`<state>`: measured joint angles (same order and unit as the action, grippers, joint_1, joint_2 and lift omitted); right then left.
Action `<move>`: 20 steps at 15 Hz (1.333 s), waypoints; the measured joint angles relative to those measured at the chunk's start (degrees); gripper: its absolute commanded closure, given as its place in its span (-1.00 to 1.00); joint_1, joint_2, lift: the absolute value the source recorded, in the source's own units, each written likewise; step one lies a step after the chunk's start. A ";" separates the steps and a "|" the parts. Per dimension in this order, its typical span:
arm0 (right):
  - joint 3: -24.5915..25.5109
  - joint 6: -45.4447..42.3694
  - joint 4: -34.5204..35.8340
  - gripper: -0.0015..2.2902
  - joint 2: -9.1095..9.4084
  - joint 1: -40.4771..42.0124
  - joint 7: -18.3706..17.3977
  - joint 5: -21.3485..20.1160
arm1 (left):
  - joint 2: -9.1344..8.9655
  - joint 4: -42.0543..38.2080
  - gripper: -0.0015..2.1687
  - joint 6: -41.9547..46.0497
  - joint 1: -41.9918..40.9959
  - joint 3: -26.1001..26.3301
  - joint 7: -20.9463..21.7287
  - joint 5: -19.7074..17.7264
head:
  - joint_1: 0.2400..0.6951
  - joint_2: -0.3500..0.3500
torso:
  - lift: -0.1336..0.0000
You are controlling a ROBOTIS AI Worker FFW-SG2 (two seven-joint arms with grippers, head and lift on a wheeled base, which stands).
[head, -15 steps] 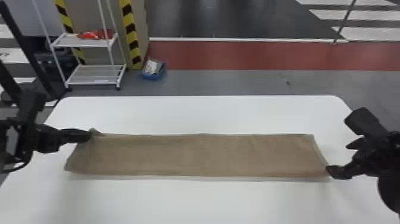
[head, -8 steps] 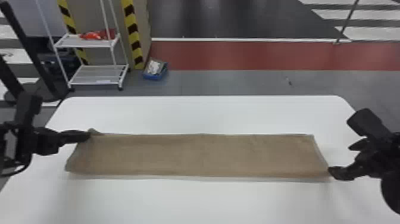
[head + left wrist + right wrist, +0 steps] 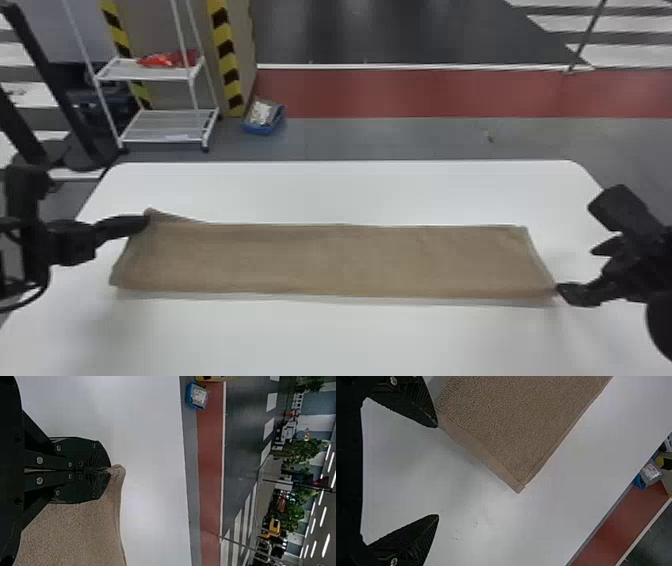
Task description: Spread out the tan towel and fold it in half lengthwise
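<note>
At the far right, the wide-open right gripper [image 3: 436, 471] is being held still; on the white table [image 3: 350, 192], the folded tan towel [image 3: 325, 260] is being pinched far left by the left gripper [image 3: 108, 471], likely for straightening.

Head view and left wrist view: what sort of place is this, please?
Probably a large indoor test or demonstration hall: road-like white floor stripes, a white shelf rack and rows of strip lights.
</note>
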<state>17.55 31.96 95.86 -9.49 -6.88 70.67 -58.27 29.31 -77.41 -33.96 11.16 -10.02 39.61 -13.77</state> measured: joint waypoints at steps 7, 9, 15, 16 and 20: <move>0.28 -0.02 -0.06 -0.93 0.07 0.00 -0.01 0.00 | -0.55 0.43 -1.00 2.80 -1.94 0.35 -5.29 -0.59 | 1.00 0.04 | -0.91; 0.63 0.01 -0.04 -0.93 0.09 -0.14 -0.12 0.29 | -0.55 -0.47 -0.97 3.04 -2.41 0.08 -5.52 -0.56 | 1.00 0.04 | -0.91; 5.39 13.32 -0.23 -0.95 0.18 -4.51 -0.99 11.48 | -0.11 -5.65 -0.93 1.59 -4.18 -1.99 -4.19 0.06 | 1.00 0.01 | -0.91; 6.32 18.31 -0.55 -0.95 -0.06 -5.88 -1.15 14.40 | 0.02 -5.81 -0.93 1.31 -4.21 -2.01 -3.84 0.24 | 1.00 0.00 | -0.91; 9.32 31.77 -2.08 -0.96 -0.52 -9.46 -3.38 22.13 | 0.20 -5.91 -0.93 0.96 -4.37 -2.02 -3.39 1.00 | 1.00 -0.01 | -0.91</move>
<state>26.88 63.73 93.78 -10.01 -16.35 67.29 -36.14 29.51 -83.32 -33.00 6.79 -12.04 36.22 -12.77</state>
